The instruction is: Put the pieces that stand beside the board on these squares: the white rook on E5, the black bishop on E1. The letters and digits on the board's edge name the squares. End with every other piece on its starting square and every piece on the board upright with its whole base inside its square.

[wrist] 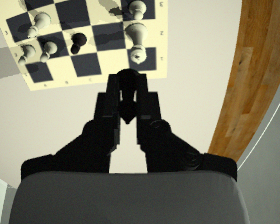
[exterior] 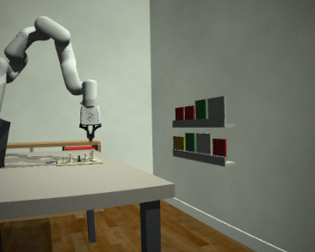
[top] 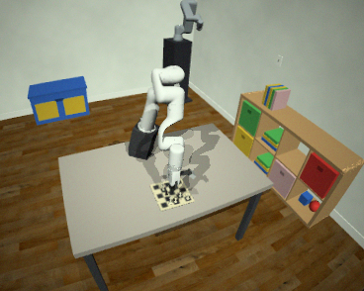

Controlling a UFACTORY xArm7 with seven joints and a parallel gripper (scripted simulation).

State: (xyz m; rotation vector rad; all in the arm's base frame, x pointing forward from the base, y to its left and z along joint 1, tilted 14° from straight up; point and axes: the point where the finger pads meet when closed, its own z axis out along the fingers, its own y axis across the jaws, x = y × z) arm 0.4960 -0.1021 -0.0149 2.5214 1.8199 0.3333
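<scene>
The chessboard (top: pixel 172 196) lies on the grey table; it also shows in the wrist view (wrist: pixel 84 19) and in the exterior view (exterior: pixel 79 161). My gripper (wrist: pixel 128 89) is shut on a small dark piece (wrist: pixel 128 83), which looks like the black bishop. It hangs well above the board's near edge (exterior: pixel 91 136), over the board in the top view (top: pixel 172 187). Several white pieces (wrist: pixel 136 32) stand in a file near that edge, and a black piece (wrist: pixel 76 43) and other white ones (wrist: pixel 47 47) stand further left. I cannot tell which is the white rook.
The arm's dark base (top: pixel 140 141) stands on the table behind the board. A wooden shelf unit (top: pixel 292 153) with coloured bins stands to the right of the table. The table's edge (wrist: pixel 224 96) runs close to the board on the right in the wrist view.
</scene>
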